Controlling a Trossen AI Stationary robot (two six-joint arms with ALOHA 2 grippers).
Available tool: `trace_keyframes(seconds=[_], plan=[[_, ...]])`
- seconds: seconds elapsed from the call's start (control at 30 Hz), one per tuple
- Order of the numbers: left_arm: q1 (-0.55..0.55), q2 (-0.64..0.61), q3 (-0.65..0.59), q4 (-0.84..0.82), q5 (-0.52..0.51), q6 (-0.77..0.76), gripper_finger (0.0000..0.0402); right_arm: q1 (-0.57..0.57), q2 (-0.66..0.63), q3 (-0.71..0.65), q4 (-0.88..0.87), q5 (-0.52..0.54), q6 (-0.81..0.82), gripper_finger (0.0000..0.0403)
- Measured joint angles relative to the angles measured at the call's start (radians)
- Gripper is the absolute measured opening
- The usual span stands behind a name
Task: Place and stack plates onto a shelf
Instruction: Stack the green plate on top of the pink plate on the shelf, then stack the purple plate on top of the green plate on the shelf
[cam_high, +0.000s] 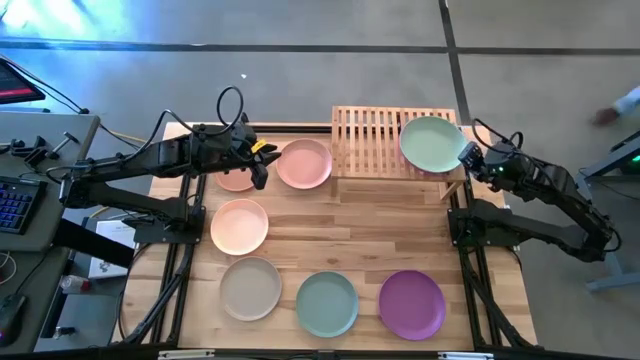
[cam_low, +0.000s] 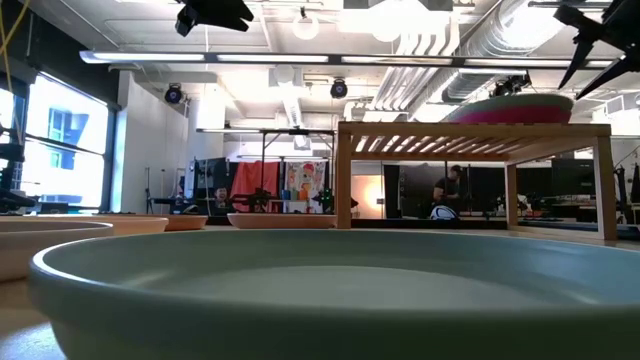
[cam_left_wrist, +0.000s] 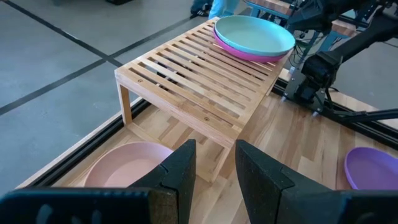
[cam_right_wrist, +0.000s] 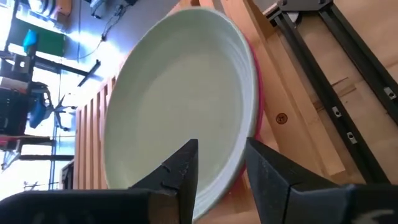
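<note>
The round mint green plate (cam_high: 431, 143) lies stacked on the slatted wooden shelf (cam_high: 366, 140), upper right; the right gripper (cam_high: 468, 158) (fingers apart, empty) sits at its rim. The left gripper (cam_high: 257, 168) — also open — hangs beside the round pink plate (cam_high: 304, 163), probably next to grasp.

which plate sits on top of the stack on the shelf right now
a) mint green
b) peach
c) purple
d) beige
a: a mint green plate lies on a magenta plate at the shelf's right end, by the right gripper.
</note>
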Motion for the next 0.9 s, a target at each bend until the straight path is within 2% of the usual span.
trace_keyframes(seconds=[0.23,0.4,0.53,0.67,0.9], plan=[[0.0,0.0,0.0,-0.009,0.0,0.0,0.0102,0.0,-0.033,0.0,0.037,-0.001,-0.022,0.0114],[0.0,0.0,0.0,-0.083,0.0,-0.025,0.0102,0.0,-0.045,0.0,0.19,-0.044,-0.147,0.0114],[0.0,0.0,0.0,-0.153,0.043,-0.053,0.0102,0.0,-0.044,0.0,0.38,-0.13,-0.321,0.0114],[-0.014,0.0,-0.012,-0.157,0.118,-0.072,0.0102,0.0,-0.043,0.0,0.549,-0.232,-0.483,0.0114],[-0.079,0.017,-0.024,-0.152,0.162,-0.118,0.0102,0.001,-0.035,0.001,0.774,-0.464,-0.62,0.0114]])
